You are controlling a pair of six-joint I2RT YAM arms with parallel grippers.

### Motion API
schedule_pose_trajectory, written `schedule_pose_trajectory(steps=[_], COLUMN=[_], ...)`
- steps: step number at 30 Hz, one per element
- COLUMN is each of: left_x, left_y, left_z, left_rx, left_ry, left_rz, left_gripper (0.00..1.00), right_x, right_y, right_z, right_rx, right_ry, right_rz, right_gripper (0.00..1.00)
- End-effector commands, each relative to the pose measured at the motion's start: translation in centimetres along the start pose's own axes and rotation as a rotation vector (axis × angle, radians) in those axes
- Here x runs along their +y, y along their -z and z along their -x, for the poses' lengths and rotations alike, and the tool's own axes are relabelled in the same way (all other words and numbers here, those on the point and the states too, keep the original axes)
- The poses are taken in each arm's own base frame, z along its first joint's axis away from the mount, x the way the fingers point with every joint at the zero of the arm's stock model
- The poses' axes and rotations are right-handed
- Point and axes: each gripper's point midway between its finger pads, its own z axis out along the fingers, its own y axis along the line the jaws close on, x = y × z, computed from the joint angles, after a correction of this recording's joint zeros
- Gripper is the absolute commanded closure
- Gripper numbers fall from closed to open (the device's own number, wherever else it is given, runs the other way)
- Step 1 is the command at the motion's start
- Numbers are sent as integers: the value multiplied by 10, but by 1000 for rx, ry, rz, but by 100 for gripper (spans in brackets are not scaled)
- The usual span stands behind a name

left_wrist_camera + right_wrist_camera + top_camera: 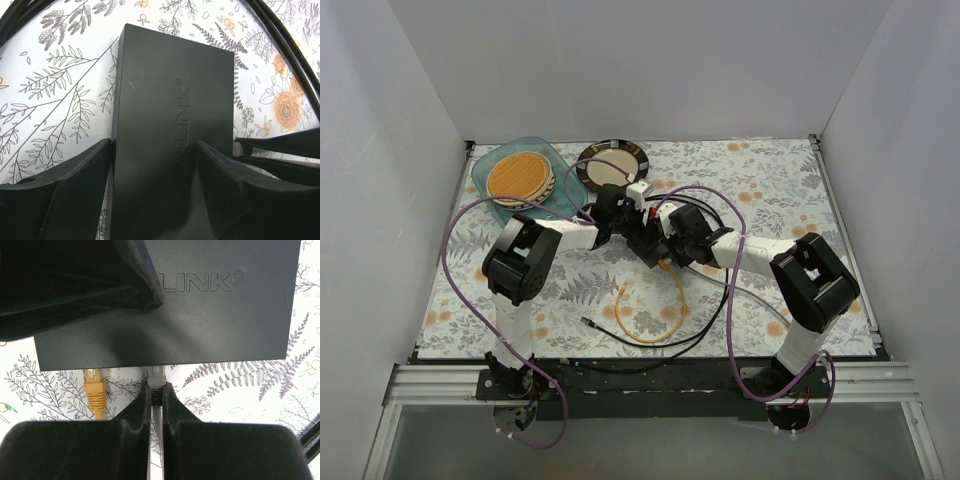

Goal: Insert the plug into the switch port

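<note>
Sitting nose-on to the switch [225, 325] long edge: plug [94, 382] on its yellow-orange cable; can't tell if it's seated. Just beside it is a grey connector [158, 374], pinched narrow between the right gripper [156, 390] fingers [142, 405], tip at the same edge. Left gripper [154, 145] fingers [75, 185] are wide, one at the switch's far long edge, the other over its top face; can't tell whether they clamp it. Floral worktop [240, 385] underneath.
</note>
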Motion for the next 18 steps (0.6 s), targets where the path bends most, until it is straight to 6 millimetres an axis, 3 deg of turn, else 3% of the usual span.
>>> schedule_pose_trajectory(steps=[1, 6, 7, 10, 14, 18], left_x=[-152, -81, -59, -21, -7, 8], left_y=[22, 22, 21, 36, 47, 43], left_z=[-51, -24, -21, 2, 28, 25], left_rx=[227, 111, 88, -2, -73, -31], left_ry=[108, 227, 264, 340, 353, 359], left_rz=[-441, -174, -62, 52, 106, 181], left_gripper=[34, 22, 16, 11, 3, 2], right_x=[8, 8, 9, 10, 10, 8], right_y=[28, 27, 28, 28, 30, 32], right_z=[142, 128, 127, 120, 114, 108], right_rx=[-529, -502, -503, -488, -481, -467], right_ry=[-8, -36, -42, -60, -62, -64], right_rz=[30, 31, 34, 41, 35, 27], right_gripper=[99, 99, 99, 99, 94, 83])
